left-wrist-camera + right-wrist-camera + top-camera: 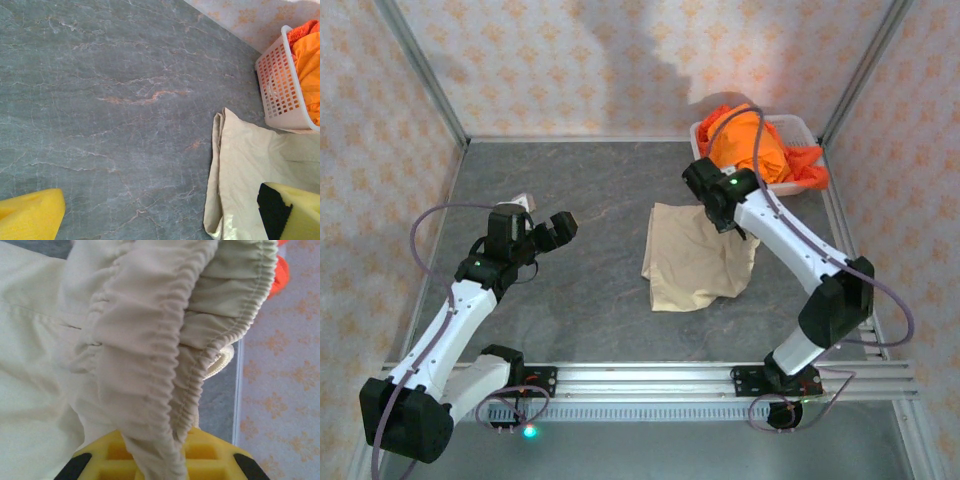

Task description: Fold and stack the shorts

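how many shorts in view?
2 at least: beige cloth shorts on the grey table, waistband in the shut right tool; orange cloth shorts heaped in the white plastic mesh basket, possibly several pairs hidden there.

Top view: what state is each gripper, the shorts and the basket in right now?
left gripper, open, empty.
right gripper, shut on waistband of the beige shorts.
beige shorts, fairly flat on the table, folded in half.
orange shorts, heaped in the white mesh basket.
white mesh basket, upright, full.
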Controlling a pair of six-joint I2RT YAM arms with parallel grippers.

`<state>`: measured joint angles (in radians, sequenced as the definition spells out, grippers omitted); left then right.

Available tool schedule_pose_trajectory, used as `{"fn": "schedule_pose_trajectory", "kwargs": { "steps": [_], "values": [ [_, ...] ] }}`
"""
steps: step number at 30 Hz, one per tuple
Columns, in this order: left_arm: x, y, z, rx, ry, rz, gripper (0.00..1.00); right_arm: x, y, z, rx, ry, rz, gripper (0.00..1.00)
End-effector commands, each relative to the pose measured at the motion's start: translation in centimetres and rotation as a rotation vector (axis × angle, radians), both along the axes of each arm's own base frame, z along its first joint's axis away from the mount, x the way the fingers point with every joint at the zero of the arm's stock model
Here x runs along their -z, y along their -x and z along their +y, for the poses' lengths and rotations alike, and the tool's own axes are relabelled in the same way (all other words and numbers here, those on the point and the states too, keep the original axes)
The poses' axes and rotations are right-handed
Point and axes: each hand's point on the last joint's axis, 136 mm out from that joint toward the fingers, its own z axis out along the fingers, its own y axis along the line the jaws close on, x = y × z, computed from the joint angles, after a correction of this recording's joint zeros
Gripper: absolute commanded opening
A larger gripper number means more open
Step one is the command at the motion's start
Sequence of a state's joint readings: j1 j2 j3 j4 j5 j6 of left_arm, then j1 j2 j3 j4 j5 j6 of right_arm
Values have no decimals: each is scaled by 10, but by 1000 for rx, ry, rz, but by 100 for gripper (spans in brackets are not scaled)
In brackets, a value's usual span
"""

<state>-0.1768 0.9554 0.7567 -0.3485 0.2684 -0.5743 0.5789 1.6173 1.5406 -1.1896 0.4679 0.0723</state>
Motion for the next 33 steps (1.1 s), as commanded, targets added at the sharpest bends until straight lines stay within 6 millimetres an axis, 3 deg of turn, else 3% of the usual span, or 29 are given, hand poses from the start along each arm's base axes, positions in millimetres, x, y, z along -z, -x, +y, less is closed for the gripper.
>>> {"fn": "schedule_pose_trajectory", "kwargs": {
  "steps": [1,7,13,15,17,19,21,23,26,29,33],
  "values": [
    [5,1,2,-3,-27,4,100,-2,-6,24,1,2,-22,0],
    [6,2,4,-8,-30,5,100,24,-8,77,-47,-36,18,0],
    [9,1,3,-13,-18,4,100,71,-2,142,-107,-130,109,9],
    [8,1,3,-15,-15,2,100,89,4,170,-130,-206,157,21],
    [9,0,3,-17,-11,0,100,107,15,205,-163,-346,229,40],
    [9,0,2,-20,-5,-2,100,113,29,239,-192,-526,300,58],
    [7,-1,1,-22,7,-6,100,101,41,269,-231,-729,341,73],
    [3,-3,-1,-17,22,-14,100,69,47,284,-277,-923,310,86],
    [-8,-5,-10,17,65,-31,100,23,44,271,-277,-1161,224,94],
    [-18,-10,-27,79,125,-32,100,-2,33,232,-210,-1324,118,100],
    [-20,-14,-63,196,137,13,99,2,26,184,-116,-1345,44,99]
  ]
}}
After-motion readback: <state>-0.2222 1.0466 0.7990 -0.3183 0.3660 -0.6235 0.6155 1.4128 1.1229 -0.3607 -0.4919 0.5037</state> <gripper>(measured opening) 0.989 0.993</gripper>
